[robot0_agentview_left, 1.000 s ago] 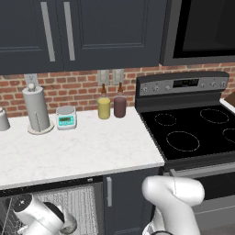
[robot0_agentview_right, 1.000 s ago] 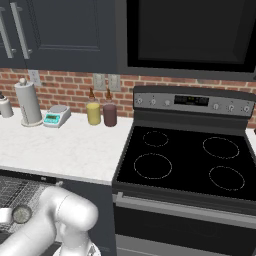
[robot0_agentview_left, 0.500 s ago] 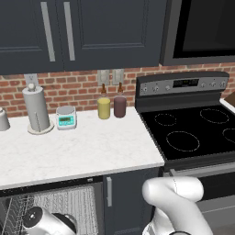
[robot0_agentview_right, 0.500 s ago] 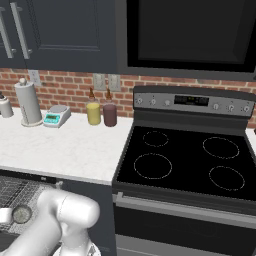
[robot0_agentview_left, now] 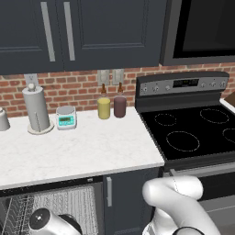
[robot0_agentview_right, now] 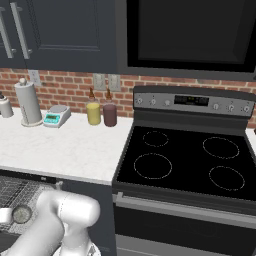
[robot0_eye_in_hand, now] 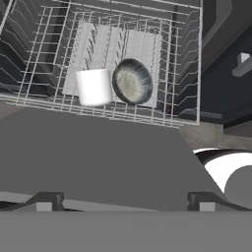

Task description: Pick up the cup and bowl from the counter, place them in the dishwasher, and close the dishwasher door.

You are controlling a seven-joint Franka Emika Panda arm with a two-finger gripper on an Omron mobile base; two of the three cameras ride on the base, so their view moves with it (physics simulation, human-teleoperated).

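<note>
Dishwasher door (robot0_eye_in_hand: 98,162), a plain mid-grey flat panel, lies dropped open right beneath the claw (robot0_eye_in_hand: 123,201), its width running across between the spread, empty fingertips. Beyond its far edge, the white wire rack (robot0_eye_in_hand: 187,74) holds the stubby white-grey cup (robot0_eye_in_hand: 94,87) on its side, beside the speckled dark grey bowl (robot0_eye_in_hand: 132,81). Closing likely means getting under the panel's free edge.

Below me the white cup (robot0_eye_in_hand: 94,87) lies on its side in the dishwasher (robot0_eye_in_hand: 123,64) wire rack, touching the tilted speckled grey bowl (robot0_eye_in_hand: 132,81); the door (robot0_eye_in_hand: 98,162) hangs open under the white counter (robot0_agentview_left: 78,151)
</note>
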